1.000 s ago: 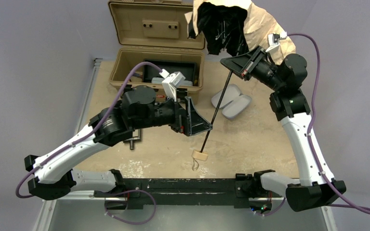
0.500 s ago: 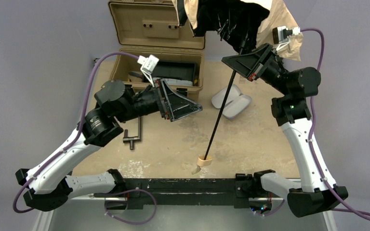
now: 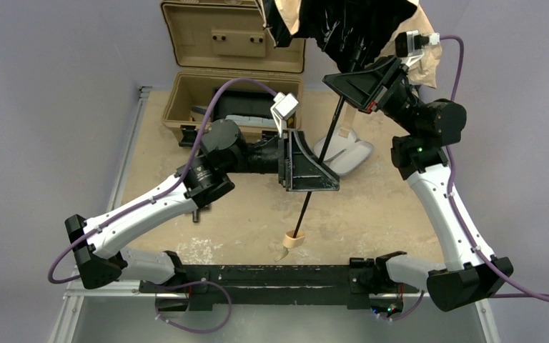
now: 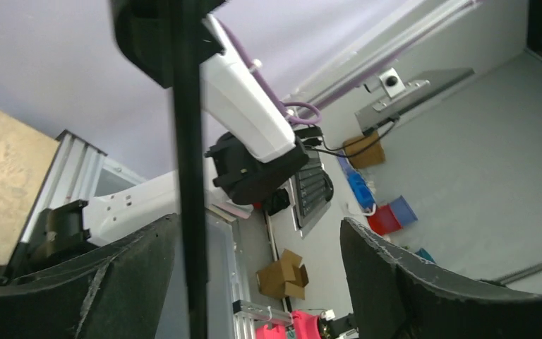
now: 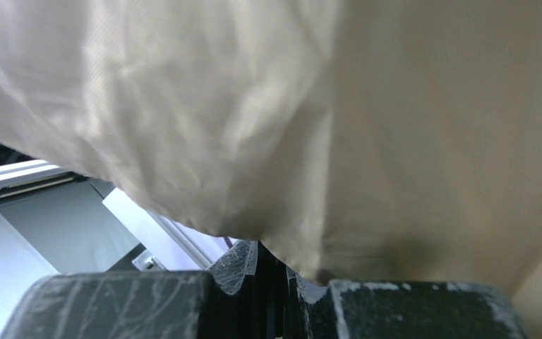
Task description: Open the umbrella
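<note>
Right hand (image 3: 361, 84): clenched on the shaft (image 4: 187, 141) of the umbrella (image 3: 350, 32), just under the canopy; in the wrist view the fingers (image 5: 423, 311) are nearly together with a dark strip of shaft between them and cream fabric draped over; the hand is raised above the far edge of the table (image 3: 379, 214), right of centre.

Left hand (image 3: 319, 177): released, jaws spread wide; the shaft runs between them, just beside one pad (image 4: 134, 275); contact cannot be told; the hand is over mid-table, lower on the shaft.

Umbrella: canopy bunched and partly spread, black lining toward the top camera, cream outside at the rims, up past the far edge; shaft tilted, running down toward the near edge; knob (image 3: 294, 241) at its low end near the middle of the near edge, strap (image 3: 283, 252) hanging from it; whether the knob touches the table cannot be told.

Toolbox (image 3: 232, 43), lid open, at the far left corner; case (image 3: 350, 156) right of centre, just beside the shaft in the top view.
</note>
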`<act>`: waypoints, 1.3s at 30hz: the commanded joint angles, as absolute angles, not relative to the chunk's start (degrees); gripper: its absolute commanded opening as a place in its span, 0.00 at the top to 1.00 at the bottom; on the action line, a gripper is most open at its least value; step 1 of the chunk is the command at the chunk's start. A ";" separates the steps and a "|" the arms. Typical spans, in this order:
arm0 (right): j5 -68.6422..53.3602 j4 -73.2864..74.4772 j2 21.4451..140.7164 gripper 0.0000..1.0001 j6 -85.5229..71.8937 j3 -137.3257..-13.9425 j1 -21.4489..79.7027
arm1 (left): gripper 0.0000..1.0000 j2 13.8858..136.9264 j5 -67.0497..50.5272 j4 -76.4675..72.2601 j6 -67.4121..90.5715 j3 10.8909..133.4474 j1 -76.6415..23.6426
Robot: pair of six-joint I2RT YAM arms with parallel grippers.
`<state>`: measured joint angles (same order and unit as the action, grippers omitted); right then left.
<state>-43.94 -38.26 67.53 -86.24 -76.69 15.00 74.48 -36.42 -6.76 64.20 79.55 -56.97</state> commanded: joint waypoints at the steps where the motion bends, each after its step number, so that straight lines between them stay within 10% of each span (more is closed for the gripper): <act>1: -40.73 -45.39 66.59 1.00 -87.73 -79.22 15.62 | 0.22 74.60 -36.99 -22.16 68.61 77.77 -58.63; 7: -40.07 -47.37 64.82 1.00 -89.87 -75.77 16.10 | 0.50 77.31 -33.92 -25.23 69.59 79.64 -58.62; 12: -40.58 -48.51 63.88 1.00 -90.88 -74.42 16.26 | 1.00 78.81 -32.46 -22.36 70.53 81.43 -58.55; 19: -42.91 -46.48 63.60 0.99 -88.12 -73.72 16.25 | 1.00 74.76 -23.27 2.99 61.31 86.20 -58.54; 23: -43.24 -31.00 63.99 0.32 -78.39 -77.93 16.16 | 1.00 72.59 -17.04 19.65 55.14 90.34 -58.54; 27: -41.11 -16.46 64.09 0.08 -70.52 -80.42 16.15 | 1.00 71.80 -10.70 31.56 49.94 94.94 -58.60; 39: -19.80 26.60 67.16 0.01 -50.19 -94.24 15.93 | 1.00 80.32 8.11 63.37 41.14 115.85 -60.77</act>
